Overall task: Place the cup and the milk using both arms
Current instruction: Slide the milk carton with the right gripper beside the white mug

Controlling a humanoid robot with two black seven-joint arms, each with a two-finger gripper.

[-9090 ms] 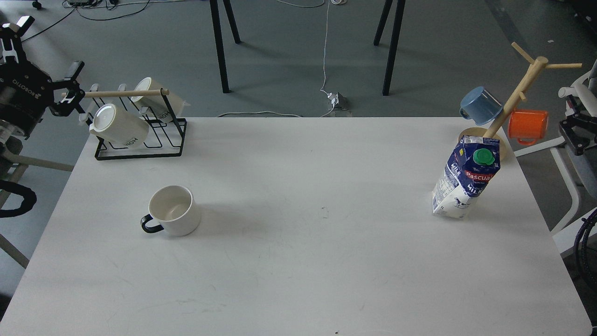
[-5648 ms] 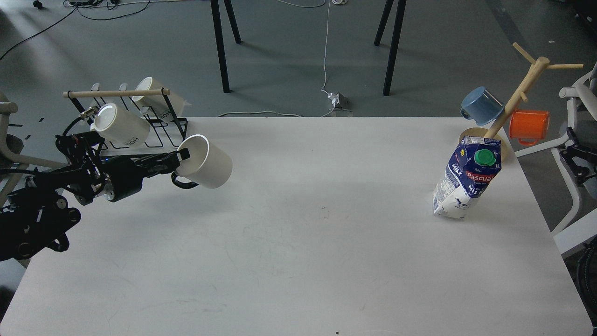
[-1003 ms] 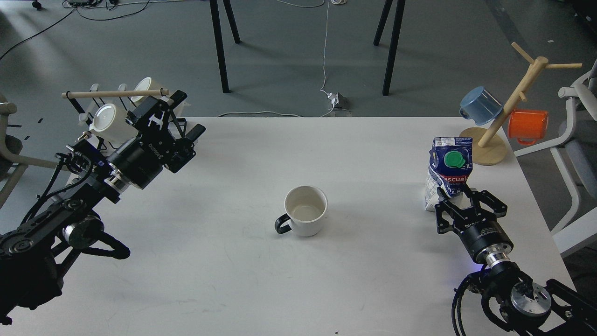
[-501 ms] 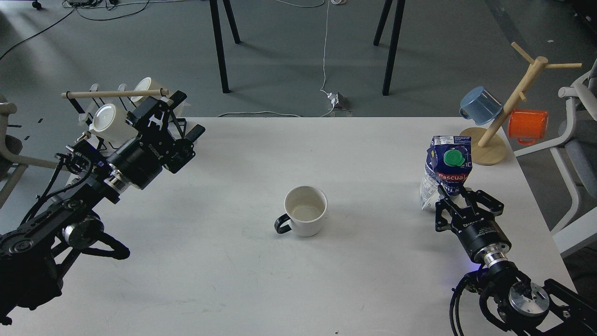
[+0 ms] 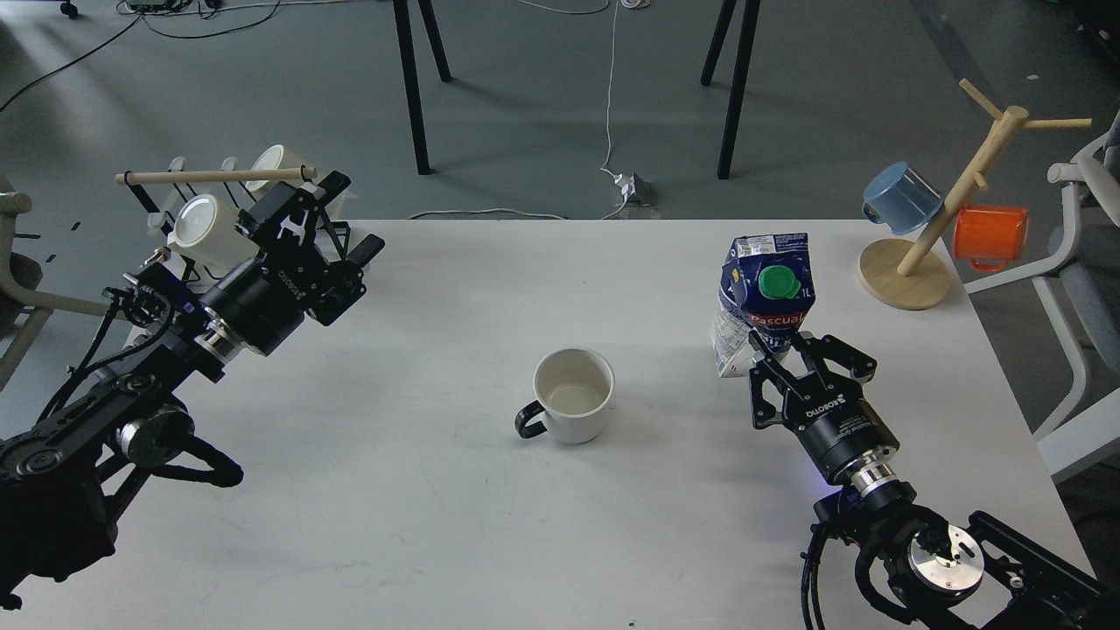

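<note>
A white cup (image 5: 573, 395) with a black handle stands upright near the middle of the white table (image 5: 490, 525), handle toward the front left. A blue and white milk carton (image 5: 763, 302) with a green cap stands right of the cup, a little tilted. My right gripper (image 5: 785, 348) is shut on the carton's lower part. My left gripper (image 5: 341, 232) is open and empty, raised over the table's back left, far from the cup.
A black wire rack (image 5: 325, 234) with a wooden bar holds white mugs (image 5: 206, 232) at the back left, partly behind my left arm. A wooden mug tree (image 5: 958, 192) with a blue mug (image 5: 901, 198) and an orange mug (image 5: 990, 236) stands at the back right corner.
</note>
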